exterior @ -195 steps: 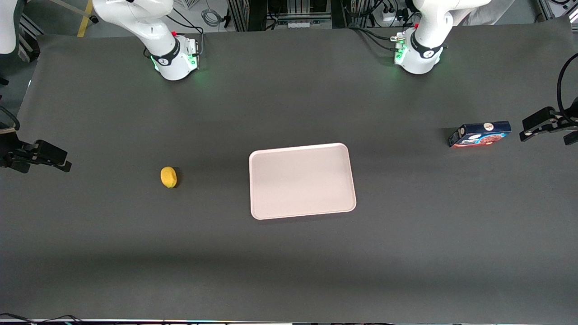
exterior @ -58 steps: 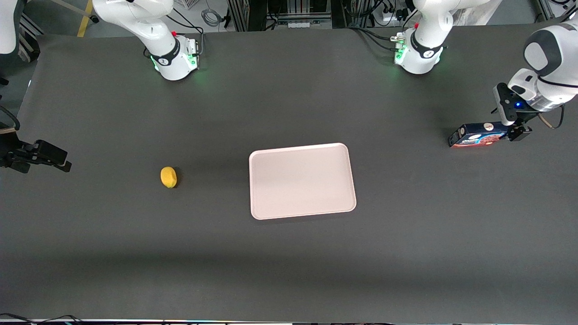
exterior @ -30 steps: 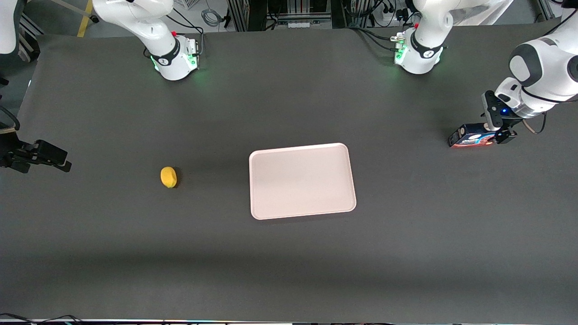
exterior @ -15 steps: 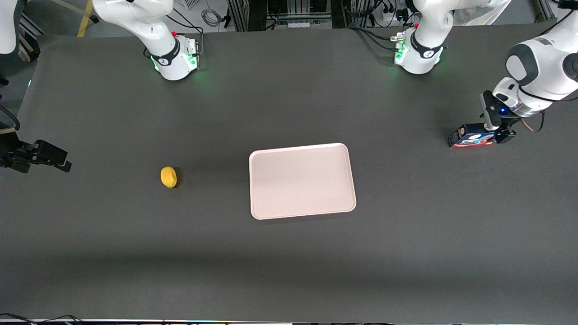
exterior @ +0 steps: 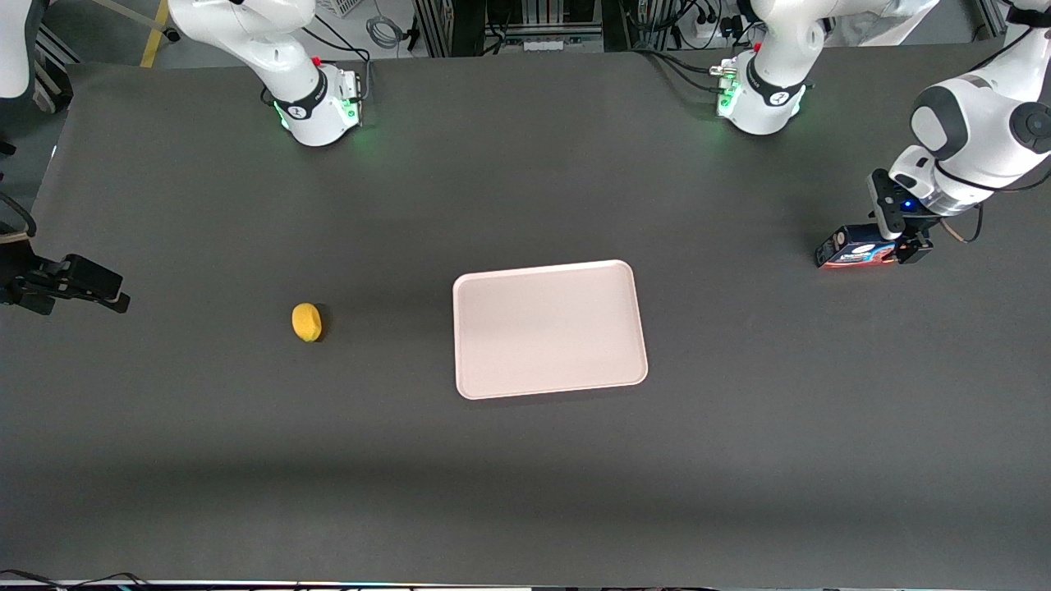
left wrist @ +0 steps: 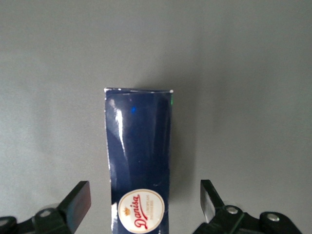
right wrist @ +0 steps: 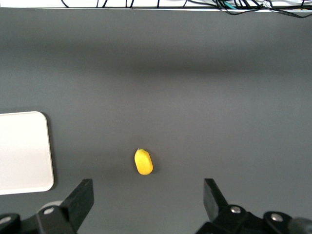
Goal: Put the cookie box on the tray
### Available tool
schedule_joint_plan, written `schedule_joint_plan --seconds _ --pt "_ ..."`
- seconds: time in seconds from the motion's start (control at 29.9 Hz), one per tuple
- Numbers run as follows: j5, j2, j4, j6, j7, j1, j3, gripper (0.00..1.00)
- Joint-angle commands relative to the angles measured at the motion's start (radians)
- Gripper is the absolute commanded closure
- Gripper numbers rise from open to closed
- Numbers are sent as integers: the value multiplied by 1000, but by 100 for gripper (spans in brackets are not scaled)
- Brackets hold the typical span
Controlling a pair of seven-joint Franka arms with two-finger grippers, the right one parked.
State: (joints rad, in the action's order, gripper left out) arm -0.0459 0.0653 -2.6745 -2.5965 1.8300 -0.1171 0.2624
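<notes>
Two spread fingers (left wrist: 78,202) of the gripper (exterior: 897,238) are straddling, without touching, the cookie box (exterior: 850,247), which is lying on the table (exterior: 525,492) toward the working arm's end, well apart from the tray (exterior: 548,328).

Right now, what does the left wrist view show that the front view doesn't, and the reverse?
Only the left wrist view shows the gripper open, a finger on each side of the cookie box with gaps between, and the box's white round logo.

Only the front view shows the tray, with nothing on it, lying toward the parked arm's end from the box, and the small yellow object farther that way.

Both show the cookie box lying on the dark table, gripper at one end of it.
</notes>
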Motion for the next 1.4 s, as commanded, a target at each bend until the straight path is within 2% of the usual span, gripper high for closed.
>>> schedule_joint_plan --seconds 0.0,0.23,0.37,0.43,0.5,0.53,0.6,0.63,0.7,0.77,0.87,1.0,1.17,1.37 --pt "17 -21 -11 -36 28 -3 3 0" --pt "18 -22 -11 -36 28 -3 3 2" --pt "20 -21 -11 -33 25 -3 1 10" --pt "20 -21 -11 -33 25 -1 1 18" --pt "20 -21 -11 -33 25 -1 1 37" --pt "20 -21 -11 -33 25 -1 1 42" --pt "20 -22 -11 -33 23 -1 1 47" --pt "20 -21 -11 -33 23 -1 1 53" --pt "21 -22 -11 -33 22 -1 1 59" --pt "21 -21 -11 -33 21 -1 1 73" --pt "27 -21 -10 -31 20 1 1 80" --pt "63 -22 -5 -20 20 4 1 80" --pt "72 -22 21 2 14 10 -2 80" --pt "89 -21 145 183 -67 13 -22 80"
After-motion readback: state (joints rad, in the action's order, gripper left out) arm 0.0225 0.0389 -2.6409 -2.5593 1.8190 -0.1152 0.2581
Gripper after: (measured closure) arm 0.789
